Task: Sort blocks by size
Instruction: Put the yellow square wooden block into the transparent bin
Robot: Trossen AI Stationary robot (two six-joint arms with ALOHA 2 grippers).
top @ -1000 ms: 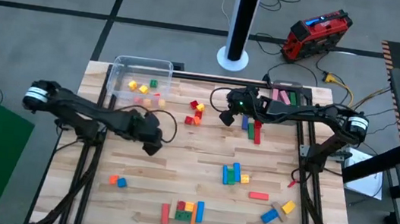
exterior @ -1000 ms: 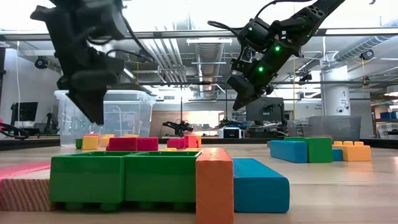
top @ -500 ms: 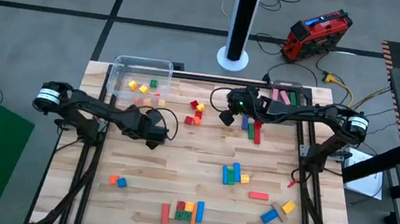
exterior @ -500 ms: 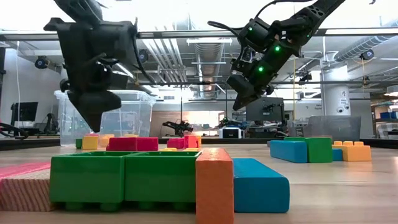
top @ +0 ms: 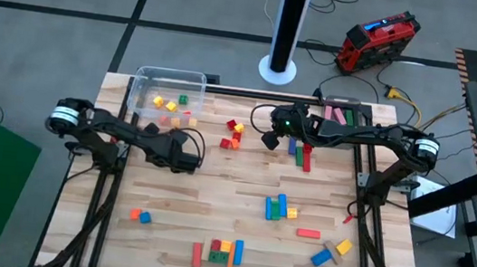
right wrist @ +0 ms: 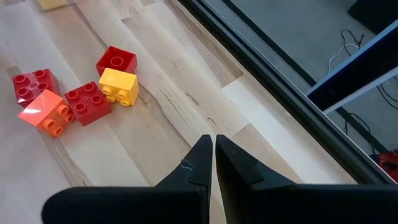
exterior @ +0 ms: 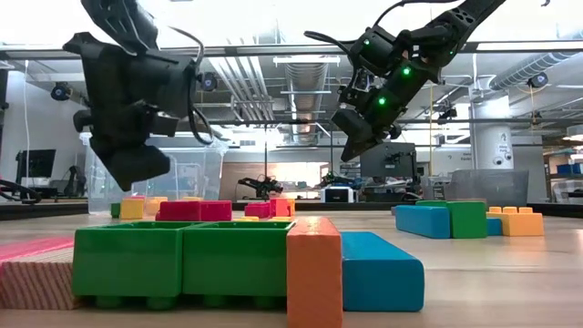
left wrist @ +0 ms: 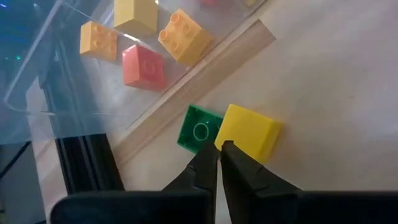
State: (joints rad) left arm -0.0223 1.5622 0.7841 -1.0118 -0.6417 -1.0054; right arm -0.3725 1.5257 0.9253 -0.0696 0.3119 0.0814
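Observation:
Small bright blocks lie in scattered groups on the wooden table (top: 214,185). My left gripper (top: 187,161) hangs shut above the table, just in front of the clear tub (top: 168,96). In the left wrist view a green block (left wrist: 200,129) and a yellow block (left wrist: 249,132) lie on the wood just past its fingertips (left wrist: 219,152). My right gripper (top: 268,142) hangs shut in the air at the far middle. It is beside a cluster of red, yellow and orange blocks (right wrist: 81,93), with nothing between its fingers (right wrist: 213,146).
The tub holds yellow, red and green blocks (left wrist: 146,37). Blue, green and red bars (top: 300,150) lie right of my right gripper. More groups lie mid-table (top: 279,208) and near the front edge (top: 219,252), (top: 142,216), (top: 329,251). In the low view, green, orange and blue blocks (exterior: 255,264) stand close.
My left gripper has moved toward the table's far edge, closer to the tub, and has turned about on its wrist while staying shut. My right arm has kept still and no block has moved.

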